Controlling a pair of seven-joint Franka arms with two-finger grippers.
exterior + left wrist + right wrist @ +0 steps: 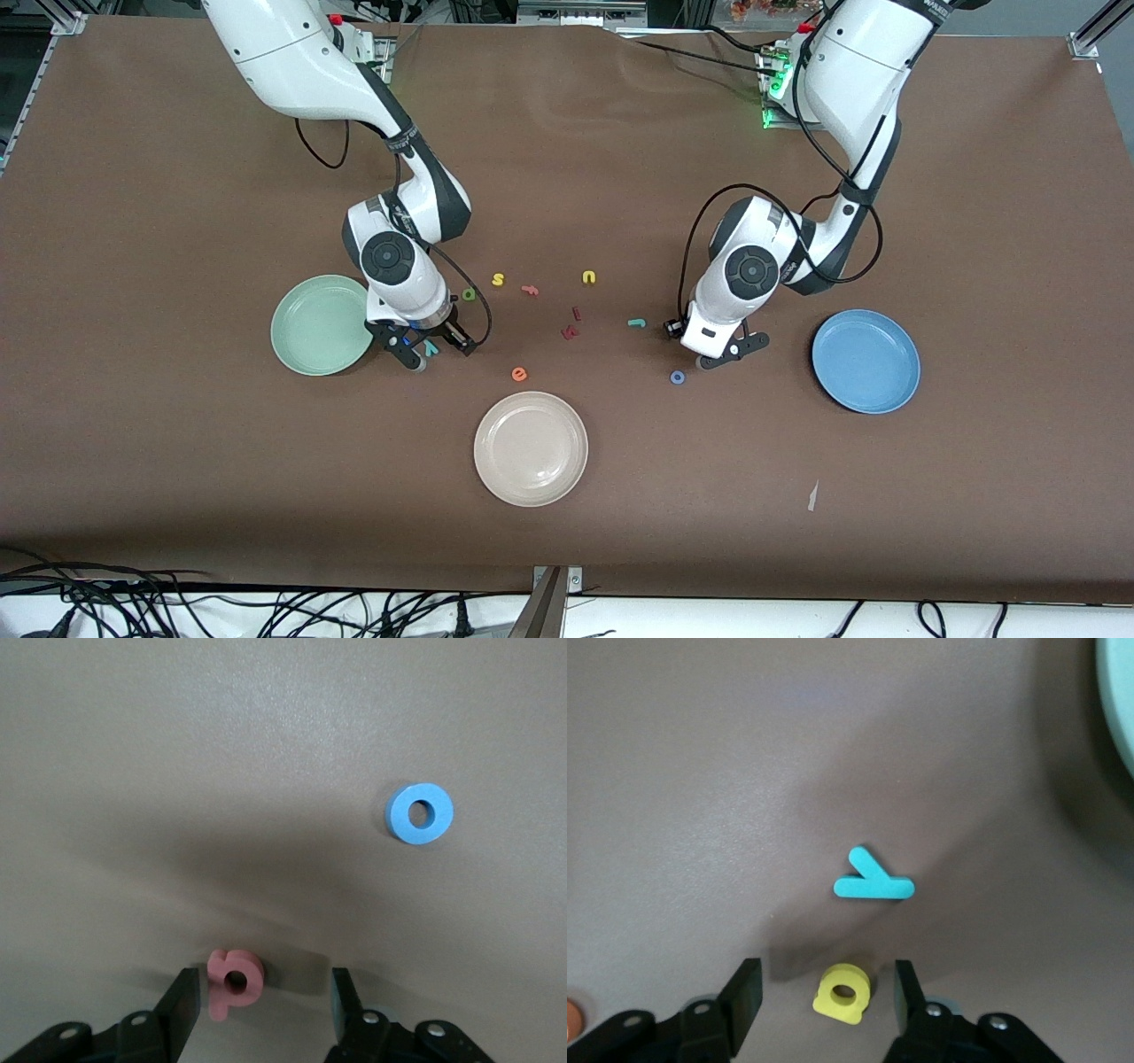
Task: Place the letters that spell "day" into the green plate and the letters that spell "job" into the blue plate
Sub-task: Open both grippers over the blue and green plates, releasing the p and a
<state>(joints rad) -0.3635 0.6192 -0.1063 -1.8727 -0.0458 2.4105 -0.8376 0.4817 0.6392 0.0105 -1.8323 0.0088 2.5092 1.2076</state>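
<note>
In the front view the right arm hides part of the green plate's [306, 330] rim, and the left gripper [725, 353] covers the b [234, 980]. The dark red pieces [571, 324] are too small to read.

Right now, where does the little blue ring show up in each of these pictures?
Front view: the blue ring lies on the table, just beside the left gripper.
Left wrist view: the ring lies flat on bare table, apart from the gripper's fingers.
Right wrist view: not in it.
Shared landmark: the left gripper, with the ring close by.
</note>
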